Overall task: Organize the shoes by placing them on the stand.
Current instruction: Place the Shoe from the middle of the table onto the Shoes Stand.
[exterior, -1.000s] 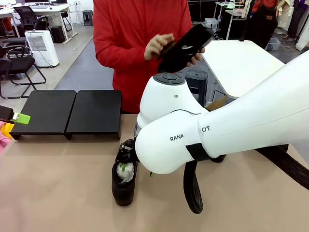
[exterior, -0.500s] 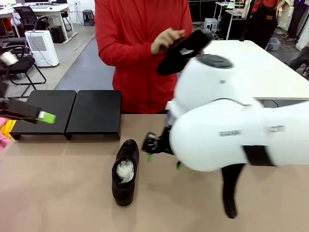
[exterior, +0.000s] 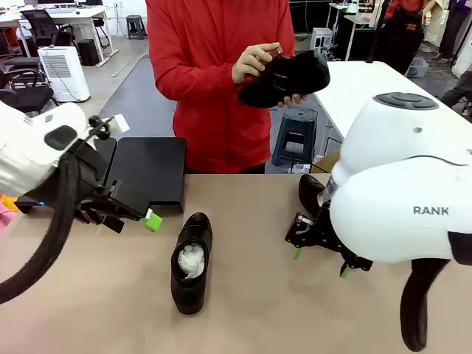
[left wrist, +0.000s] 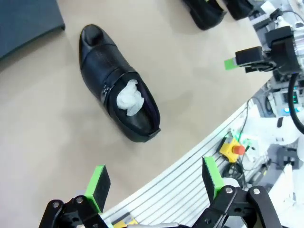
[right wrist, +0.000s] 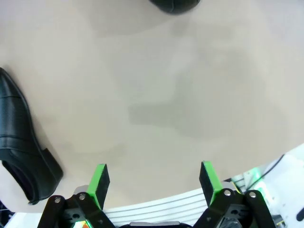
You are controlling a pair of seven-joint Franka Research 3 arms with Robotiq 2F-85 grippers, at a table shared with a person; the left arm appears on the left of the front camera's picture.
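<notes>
Both grippers stand with jaws wide apart and empty. The left gripper hovers near the paper-stuffed shoe, which lies on the table just in front of the stand. The right gripper hangs low over bare tabletop near a second shoe. The glossy leather could slip from the pads if it is pinched on the rounded toe. Both arms stand well apart, so a reach for the stuffed shoe has open room between them. The left arm hides the stand's left platform, and its visible platform is bare. The right arm covers most of the second shoe. A third shoe is in the person's hand; what else that hand holds is hard to make out.
</notes>
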